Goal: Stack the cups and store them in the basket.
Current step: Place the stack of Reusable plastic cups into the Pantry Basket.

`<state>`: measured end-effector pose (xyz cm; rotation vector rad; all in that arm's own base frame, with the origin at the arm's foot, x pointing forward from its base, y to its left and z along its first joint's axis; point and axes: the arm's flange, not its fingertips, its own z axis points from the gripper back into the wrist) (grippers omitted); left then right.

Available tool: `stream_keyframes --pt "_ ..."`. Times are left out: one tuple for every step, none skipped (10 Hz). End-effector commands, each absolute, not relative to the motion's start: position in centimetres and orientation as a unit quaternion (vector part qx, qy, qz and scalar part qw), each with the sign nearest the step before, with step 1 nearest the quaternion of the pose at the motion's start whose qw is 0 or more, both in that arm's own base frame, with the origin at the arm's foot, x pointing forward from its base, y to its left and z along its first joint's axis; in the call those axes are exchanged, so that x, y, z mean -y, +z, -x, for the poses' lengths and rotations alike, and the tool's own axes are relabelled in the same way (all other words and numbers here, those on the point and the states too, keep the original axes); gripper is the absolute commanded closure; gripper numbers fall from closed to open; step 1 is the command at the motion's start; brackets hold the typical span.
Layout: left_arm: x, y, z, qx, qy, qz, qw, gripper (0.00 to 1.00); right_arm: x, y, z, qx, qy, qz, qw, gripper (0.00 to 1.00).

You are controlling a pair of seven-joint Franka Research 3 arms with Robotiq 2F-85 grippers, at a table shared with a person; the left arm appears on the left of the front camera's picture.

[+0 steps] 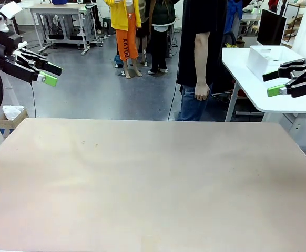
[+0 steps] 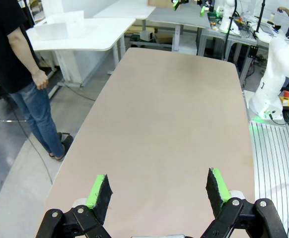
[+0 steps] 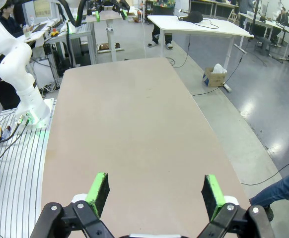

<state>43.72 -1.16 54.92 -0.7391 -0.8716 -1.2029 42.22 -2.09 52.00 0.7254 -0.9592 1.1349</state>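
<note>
The cups are out of view. A white rectangular bin point(image 1: 271, 60) that looks like the basket stands on a white side table point(image 1: 279, 100) beyond the far right corner; in the left wrist view this bin point(image 2: 70, 25) is at the upper left. My left gripper point(image 1: 53, 74) hangs open above the far left corner of the work table point(image 1: 153, 178), holding nothing. My right gripper point(image 1: 268, 84) hangs open at the far right, also holding nothing. In each wrist view, the left gripper point(image 2: 158, 191) and the right gripper point(image 3: 154, 191) have green pads spread wide over bare tabletop.
A person in a black shirt and jeans point(image 1: 200, 52) stands at the far side, one hand point(image 1: 201, 92) hanging down, between the work table and the side table. A small cardboard box point(image 1: 10, 116) sits on the floor at the far left.
</note>
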Motion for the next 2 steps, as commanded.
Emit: stream_keyframes --pt "1.31 55.17 -43.76 0.389 -0.528 0.329 0.679 0.0 1.86 52.42 -42.34 0.432 0.498 -0.328 0.677 0.0" --pt "1.31 55.17 -43.76 0.389 -0.528 0.329 0.679 0.0 1.86 52.42 -42.34 0.432 0.498 -0.328 0.677 0.0"
